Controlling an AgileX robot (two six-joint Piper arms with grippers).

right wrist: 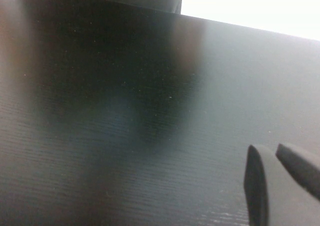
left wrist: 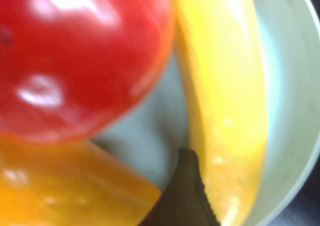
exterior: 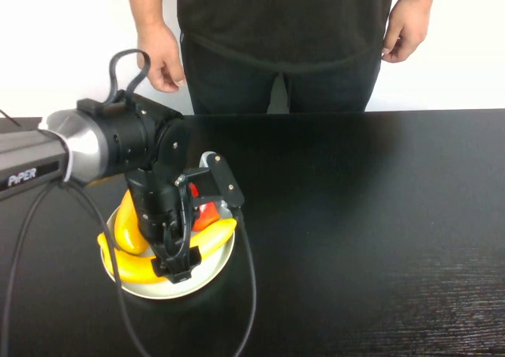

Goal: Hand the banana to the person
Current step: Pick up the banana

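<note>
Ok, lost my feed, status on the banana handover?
Left gripper down on plate, at banana. Right gripper parked over table. Apple crowds banana.

Bright even light, glare on black table (exterior: 379, 215), wrist views blurred close-up

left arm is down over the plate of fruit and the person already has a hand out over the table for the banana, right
Not quite. The high view shows the person with both hands hanging at their sides. The left gripper is indeed down over the plate, at the banana; the right gripper hovers over bare table.
</note>
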